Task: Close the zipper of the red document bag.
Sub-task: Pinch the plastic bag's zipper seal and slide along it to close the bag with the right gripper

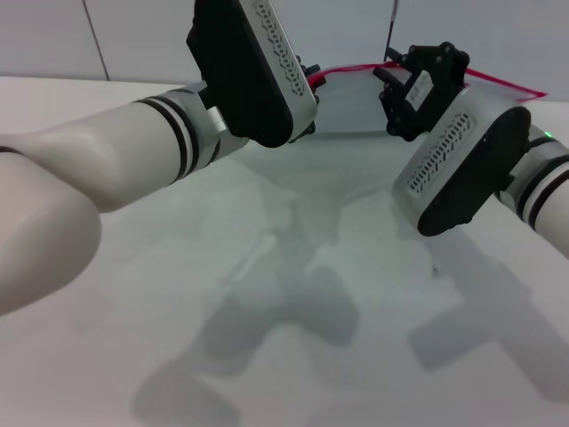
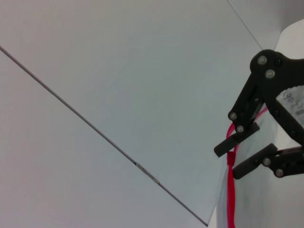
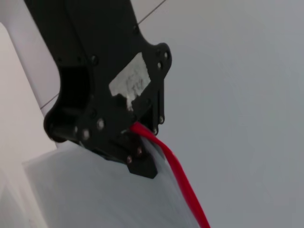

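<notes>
**Setting: desk and panelled wall**

Desk (image 1: 293, 356): broad, flat, matt white top filling most of the head view; no pattern or edge trim visible. Soft grey shadows lie across its middle and nearer part, below and in front of both pincers, several overlapping, with blurred outlines.

Wall (image 1: 133, 36): pale grey-white panels rising directly behind the desk, beyond the pincers. Thin dark vertical seams (image 1: 96, 40) divide the panels; one is to the left of the left pincer, another shows between the two pincers.

Wall seam, wrist views: a narrow dark joint line (image 2: 104, 137) crosses the plain pale surface.

Light: even, diffuse, from above; no window or lamp in view.
</notes>
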You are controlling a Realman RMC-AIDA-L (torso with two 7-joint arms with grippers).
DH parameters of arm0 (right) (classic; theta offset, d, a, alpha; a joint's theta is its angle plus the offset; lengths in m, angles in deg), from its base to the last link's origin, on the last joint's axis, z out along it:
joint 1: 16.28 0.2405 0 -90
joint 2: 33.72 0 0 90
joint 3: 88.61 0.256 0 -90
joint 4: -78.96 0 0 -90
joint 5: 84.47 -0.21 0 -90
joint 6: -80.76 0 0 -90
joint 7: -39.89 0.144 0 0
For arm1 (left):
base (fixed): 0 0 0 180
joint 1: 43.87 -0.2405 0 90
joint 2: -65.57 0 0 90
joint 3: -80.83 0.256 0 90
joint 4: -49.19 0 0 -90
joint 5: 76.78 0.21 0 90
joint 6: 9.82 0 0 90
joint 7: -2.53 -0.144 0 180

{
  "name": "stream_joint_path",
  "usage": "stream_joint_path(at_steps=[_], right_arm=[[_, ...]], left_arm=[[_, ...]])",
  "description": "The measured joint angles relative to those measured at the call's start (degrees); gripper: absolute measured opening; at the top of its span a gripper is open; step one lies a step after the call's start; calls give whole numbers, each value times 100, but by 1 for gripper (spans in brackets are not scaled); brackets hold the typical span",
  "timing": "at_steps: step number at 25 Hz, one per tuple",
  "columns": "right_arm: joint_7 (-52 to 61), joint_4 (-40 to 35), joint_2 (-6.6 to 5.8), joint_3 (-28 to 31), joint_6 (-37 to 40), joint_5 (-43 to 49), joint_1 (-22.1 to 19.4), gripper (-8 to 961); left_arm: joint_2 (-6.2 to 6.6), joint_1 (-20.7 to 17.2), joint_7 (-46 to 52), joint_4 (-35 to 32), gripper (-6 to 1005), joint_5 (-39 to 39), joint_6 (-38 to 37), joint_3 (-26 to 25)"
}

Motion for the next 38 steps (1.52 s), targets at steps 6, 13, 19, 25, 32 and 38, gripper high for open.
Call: stream_joint_path(at_steps=[6, 13, 19, 25, 32, 38], right_arm=[[-1, 69, 0, -65, -1, 0, 80, 174], [-2, 127, 0, -105, -1, 0, 115, 171], [-1, 202, 0, -96, 8, -1, 131, 159], [37, 289, 4, -79, 8, -9, 176, 148], [9, 309, 14, -215, -492, -10, 129, 136], [4, 310, 18, -279, -609, -9, 110, 129]], left_arm=[[-2, 7, -2, 0, 54, 0, 7, -6], [-3, 37, -7, 6, 55, 0, 2, 0], [-3, 44, -11, 15, 55, 0, -7, 8], [-3, 45, -11, 34, 55, 0, -11, 11], [-3, 45, -11, 51, 55, 0, -11, 20], [-3, 44, -11, 54, 55, 0, -11, 20]])
